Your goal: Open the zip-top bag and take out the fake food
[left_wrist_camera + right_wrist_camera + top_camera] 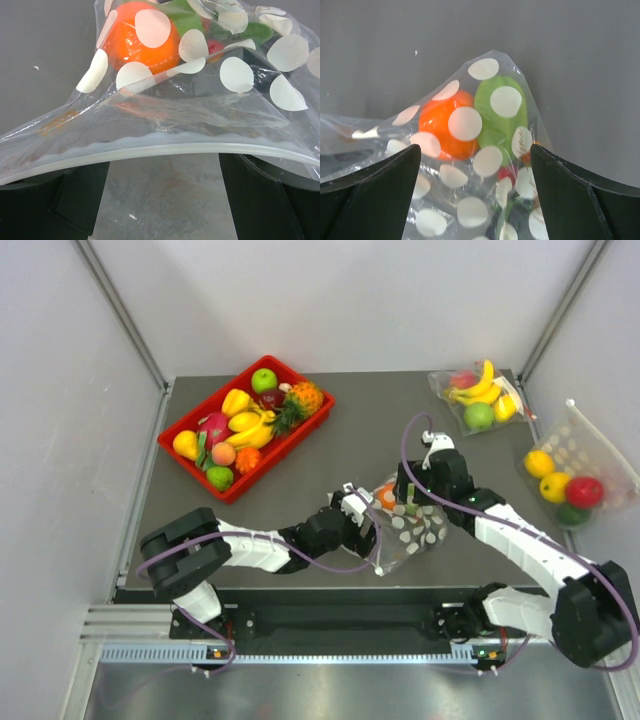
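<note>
The zip-top bag (412, 532), clear with pale dots, lies on the dark mat between my two grippers. In the left wrist view its white zip strip (165, 150) runs across both fingers of my left gripper (164, 172), whose jaws stand wide apart at the bag's mouth edge. The orange fruit (142, 42) and the green fruit (187, 20) sit inside, with a reddish bit (215, 46) beside them. My right gripper (475, 152) is open, with its fingers on either side of the bag's closed end over the orange (437, 125) and the green (495, 125).
A red tray (168, 432) of mixed fruit stands at the back left. A clear banana-and-apple bag (480, 395) lies at the back right. A bigger dotted bag (570, 475) of yellow and red fruit lies at the right edge.
</note>
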Robot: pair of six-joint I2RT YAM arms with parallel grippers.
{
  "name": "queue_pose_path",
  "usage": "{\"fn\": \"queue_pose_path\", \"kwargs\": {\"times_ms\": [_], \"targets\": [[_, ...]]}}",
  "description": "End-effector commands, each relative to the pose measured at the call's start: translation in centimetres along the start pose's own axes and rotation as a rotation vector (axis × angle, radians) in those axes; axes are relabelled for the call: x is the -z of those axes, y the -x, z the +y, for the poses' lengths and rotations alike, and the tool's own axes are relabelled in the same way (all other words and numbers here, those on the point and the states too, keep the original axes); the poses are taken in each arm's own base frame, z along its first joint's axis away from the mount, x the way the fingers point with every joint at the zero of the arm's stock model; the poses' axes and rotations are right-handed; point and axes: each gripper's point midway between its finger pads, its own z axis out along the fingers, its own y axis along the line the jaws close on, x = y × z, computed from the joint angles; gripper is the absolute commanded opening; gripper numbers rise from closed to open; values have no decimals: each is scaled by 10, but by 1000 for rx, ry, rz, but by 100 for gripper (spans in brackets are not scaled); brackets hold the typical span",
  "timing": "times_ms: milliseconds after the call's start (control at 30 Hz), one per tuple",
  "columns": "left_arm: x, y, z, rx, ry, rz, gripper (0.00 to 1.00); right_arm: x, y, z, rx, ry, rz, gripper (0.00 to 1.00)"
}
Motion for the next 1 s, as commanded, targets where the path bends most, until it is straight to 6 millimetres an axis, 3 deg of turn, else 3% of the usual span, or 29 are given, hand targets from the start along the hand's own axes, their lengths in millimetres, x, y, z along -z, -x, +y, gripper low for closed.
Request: {"fn": "queue_pose_path", "kwargs": {"times_ms": [0, 133, 267, 367, 633, 767, 967], "targets": [[3, 26, -2, 11, -2, -99, 93, -16, 25, 10, -13, 76, -60, 90], [2, 27, 0, 5, 7, -106, 94, -34, 5, 5, -39, 78, 1, 87], [1, 29, 1, 4, 16, -115, 95, -45, -16, -11, -72, 22, 48, 62], [-1, 30, 3, 0, 27, -123, 95, -48, -22, -22, -79, -17, 57, 50], [-12, 34, 7, -19, 57, -141, 97, -51, -39, -39, -65, -94, 101, 25], [-25, 43, 4, -20, 52, -163, 98, -54, -50, -43, -73, -108, 129, 8], [-41, 42, 5, -21, 61, -174, 99, -54, -63, -41, -72, -89, 166, 0]]}}
